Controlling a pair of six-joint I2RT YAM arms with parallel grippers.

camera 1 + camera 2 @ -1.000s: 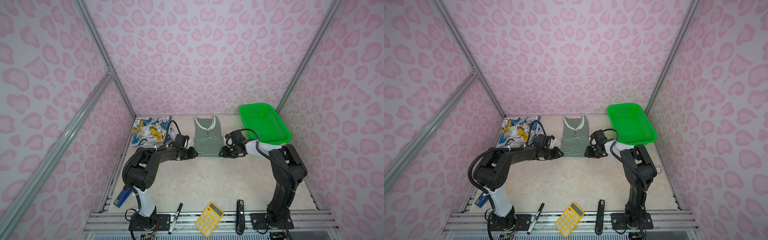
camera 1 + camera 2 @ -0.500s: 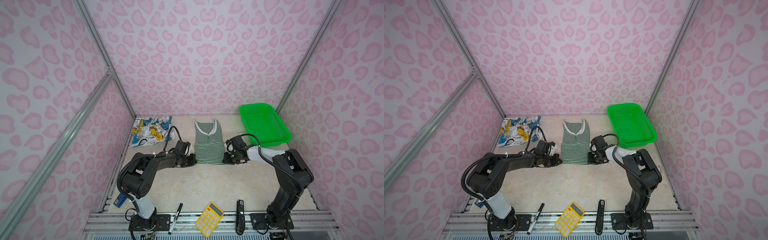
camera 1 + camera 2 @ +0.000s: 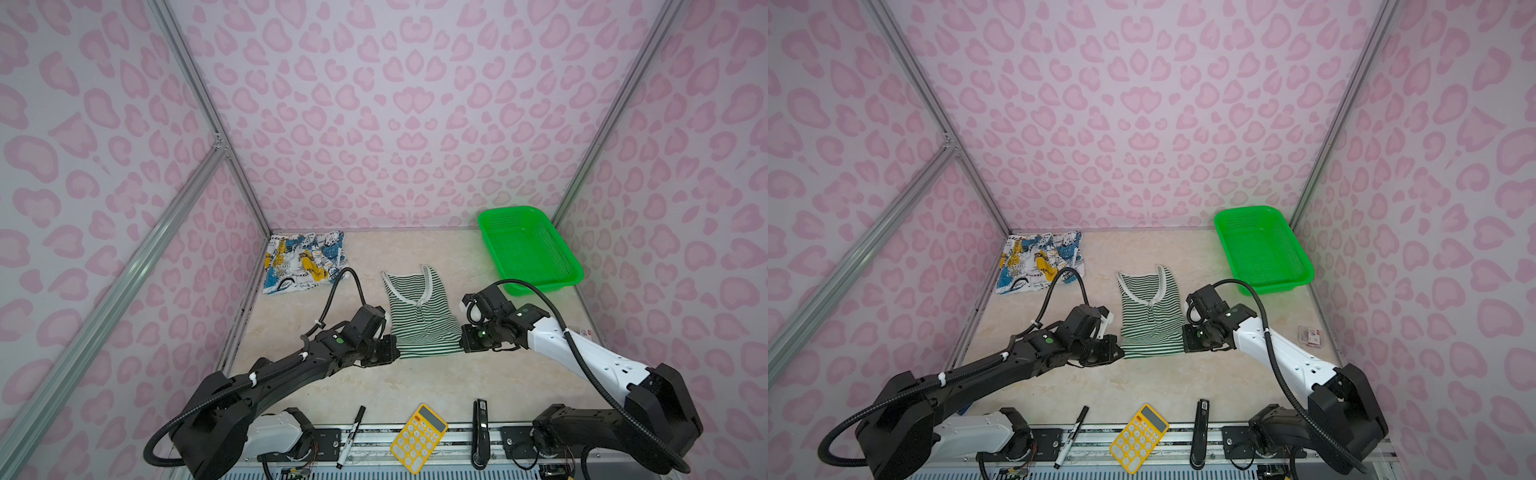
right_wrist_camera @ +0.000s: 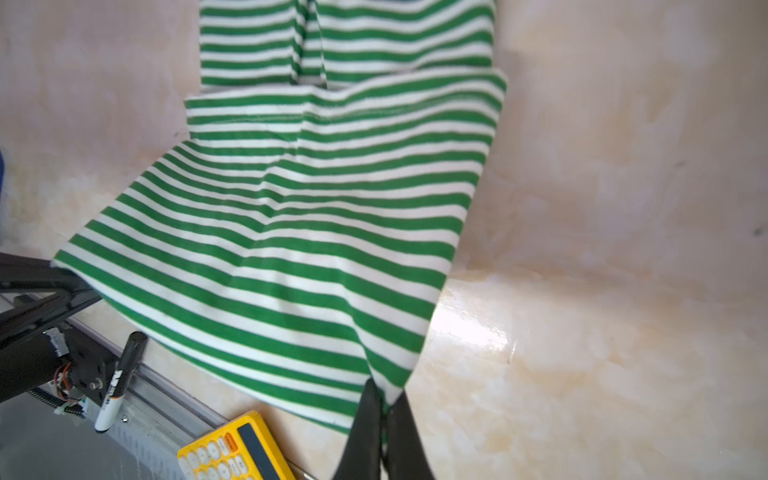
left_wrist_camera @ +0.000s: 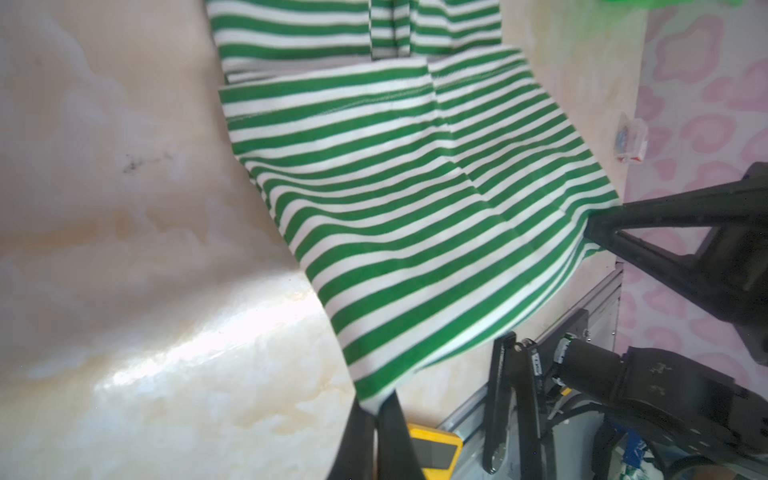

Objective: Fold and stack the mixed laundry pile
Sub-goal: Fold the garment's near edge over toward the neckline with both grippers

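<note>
Striped garment (image 3: 417, 320) ran front-to-back, neckline toward the back wall, green-white bands crosswise. Left gripper (image 3: 394, 353) and right gripper (image 3: 462, 343) each pinched a hem corner.

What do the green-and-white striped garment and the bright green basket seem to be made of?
Green-and-white striped garment: thin knit fabric, matte, probably cotton jersey; it drapes and creases, with a stitched hem. Bright green basket: rigid plastic, slightly glossy; moulded rim, perforated walls.

My mark is the yellow calculator (image 3: 419, 438) at the near edge of the surface (image 3: 415, 386). A black marker (image 3: 351, 434) lies just left of it, a slim black bar (image 3: 480, 432) just right. The green basket (image 3: 525, 249) sits well beyond it, to the right.
</note>
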